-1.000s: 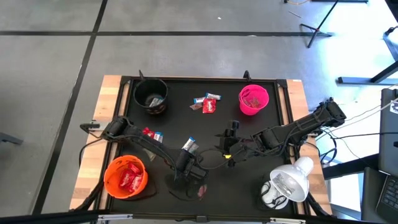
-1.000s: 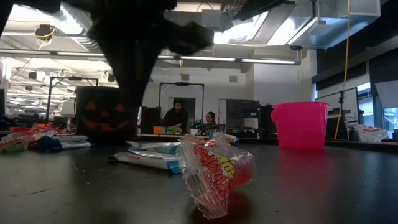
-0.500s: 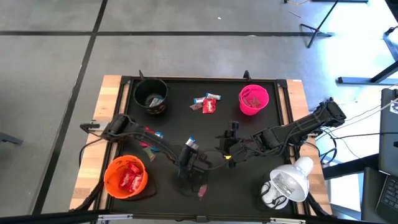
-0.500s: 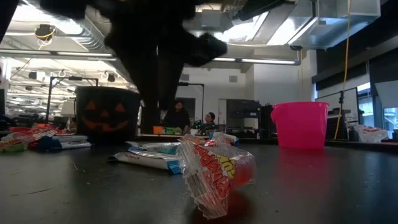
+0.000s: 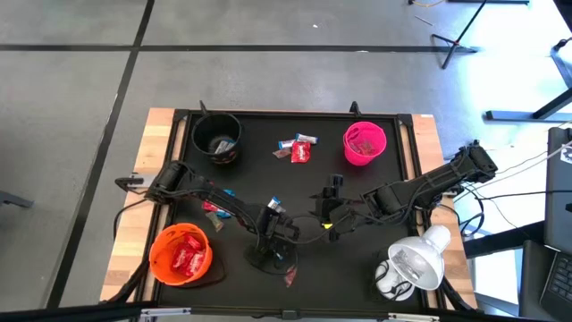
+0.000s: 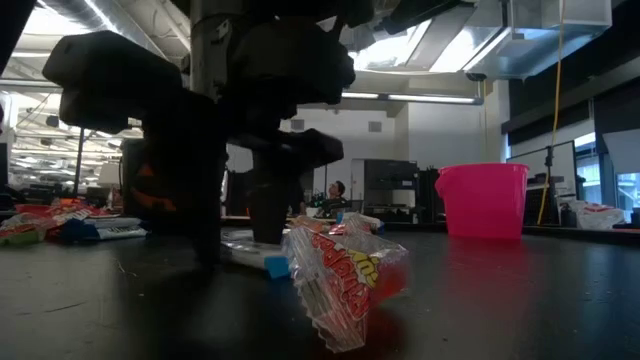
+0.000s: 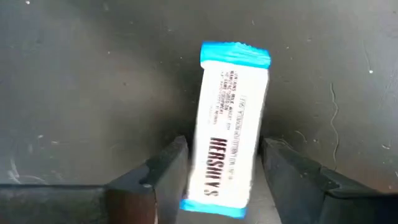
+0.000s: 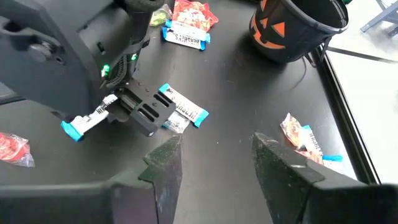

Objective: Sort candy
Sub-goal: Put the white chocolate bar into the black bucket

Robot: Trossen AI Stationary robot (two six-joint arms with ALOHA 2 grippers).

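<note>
Near the table's front, the left hand (image 7: 221,171) straddles, apparently ungripped, a blue-and-white candy (image 7: 229,127).

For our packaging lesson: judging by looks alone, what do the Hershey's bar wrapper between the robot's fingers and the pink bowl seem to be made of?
The bar wrapper looks like thin printed plastic film, white with blue crimped ends, smooth and faintly glossy. The pink bowl looks like moulded plastic: an even, bright colour, slightly translucent against the light, with a rolled rim. Neither can be confirmed by sight alone.

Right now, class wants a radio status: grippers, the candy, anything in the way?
Left gripper open, astride the blue-and-white candy bar on the table. Right gripper open, waiting mid-table. Second blue-and-white bar close beside the target.
</note>
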